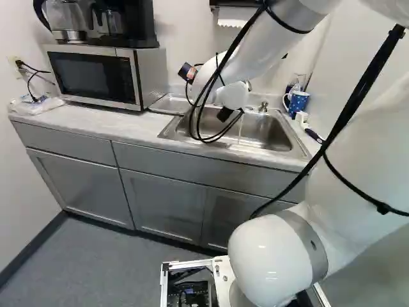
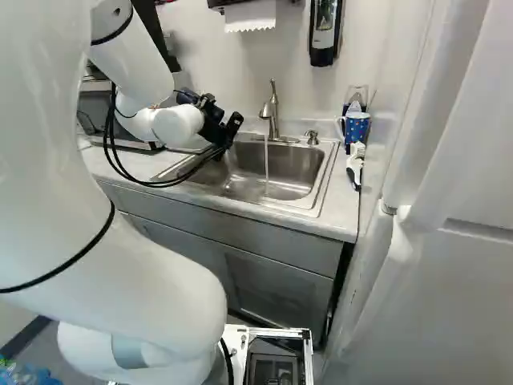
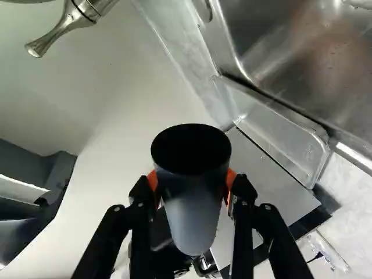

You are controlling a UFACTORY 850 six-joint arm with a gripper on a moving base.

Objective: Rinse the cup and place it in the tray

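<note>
In the wrist view, the hand (image 3: 192,179) is closed upon the cup (image 3: 195,209), and its 2 orange pads press it from 2 opposite sides. The cup is dark and smooth, with a round mouth and a body that becomes narrower toward the base. The tray (image 3: 279,133) looks like shiny metal, shallow, with rounded corners; it is beside the shiny metal sink (image 3: 331,52), and the cup is not in it.

In the left base view, the tray lies at the left of the sink, on the pale, stone-like counter (image 1: 86,120), near the microwave (image 1: 96,75) with its flat, dark door.

In the right base view, the curved metal faucet (image 2: 273,112) pours a thin stream of water (image 2: 266,164). The hand is left of this stream, apart from it. Whether the rinsing is finished, I cannot tell; I would judge it probably is. The placing remains to do, and the water is still to be stopped.
</note>
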